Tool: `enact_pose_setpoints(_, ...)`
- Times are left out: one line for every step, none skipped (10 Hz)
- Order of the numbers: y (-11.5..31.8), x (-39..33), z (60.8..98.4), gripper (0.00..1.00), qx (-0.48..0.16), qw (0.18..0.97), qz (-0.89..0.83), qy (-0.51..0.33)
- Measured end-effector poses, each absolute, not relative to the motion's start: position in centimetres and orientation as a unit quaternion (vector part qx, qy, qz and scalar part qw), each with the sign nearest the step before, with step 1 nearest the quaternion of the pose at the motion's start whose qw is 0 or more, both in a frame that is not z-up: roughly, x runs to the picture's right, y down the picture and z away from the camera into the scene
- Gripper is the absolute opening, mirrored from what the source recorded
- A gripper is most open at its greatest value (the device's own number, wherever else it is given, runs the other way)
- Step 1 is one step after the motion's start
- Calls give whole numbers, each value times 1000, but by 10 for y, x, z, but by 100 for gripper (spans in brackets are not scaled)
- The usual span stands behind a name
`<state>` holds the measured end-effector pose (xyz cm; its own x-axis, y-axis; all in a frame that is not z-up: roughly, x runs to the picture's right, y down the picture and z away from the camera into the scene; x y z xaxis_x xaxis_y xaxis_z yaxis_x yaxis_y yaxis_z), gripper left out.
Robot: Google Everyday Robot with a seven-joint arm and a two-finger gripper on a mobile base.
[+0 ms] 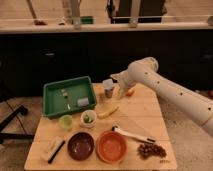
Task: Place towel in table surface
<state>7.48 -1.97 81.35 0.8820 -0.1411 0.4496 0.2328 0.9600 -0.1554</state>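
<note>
Towel not identifiable; gripper (108, 90) sits upper centre beside tray (50, 91), jaws' state unclear, so placing on surface (142, 117) looks undone

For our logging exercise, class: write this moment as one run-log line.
gripper: above table far edge, right of green tray | beside small container | placement: not confirmed

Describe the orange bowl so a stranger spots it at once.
On the wooden table, look along the front edge, away from the gripper at the back by the green tray. The orange bowl sits just right of the dark brown bowl, the brighter of the pair.
</note>
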Motion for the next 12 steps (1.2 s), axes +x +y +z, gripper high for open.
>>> enact_pose_setpoints(-24, 80, 823, 80, -96, 963, -99, -232)
enact_pose_setpoints(-28, 84, 832, 80, -91, 961, -102, -241)
enact_pose_setpoints(-30, 89, 841, 80, -89, 959, -104, -249)
enact_pose_setpoints(-30, 89, 846, 80, -90, 957, -108, -255)
enact_pose_setpoints(-30, 86, 851, 80, -92, 955, -111, -260)
enact_pose_setpoints(-30, 80, 854, 80, -93, 952, -117, -267)
enact_pose_setpoints(-30, 77, 856, 80, -92, 951, -120, -271)
enact_pose_setpoints(-30, 74, 858, 80, -90, 950, -122, -273)
enact_pose_setpoints(-30, 70, 859, 80, -89, 949, -126, -276)
enact_pose_setpoints(-29, 64, 861, 80, -89, 947, -130, -279)
enact_pose_setpoints(-29, 59, 863, 80, -88, 946, -133, -282)
enact_pose_setpoints(-29, 54, 865, 80, -88, 945, -135, -285)
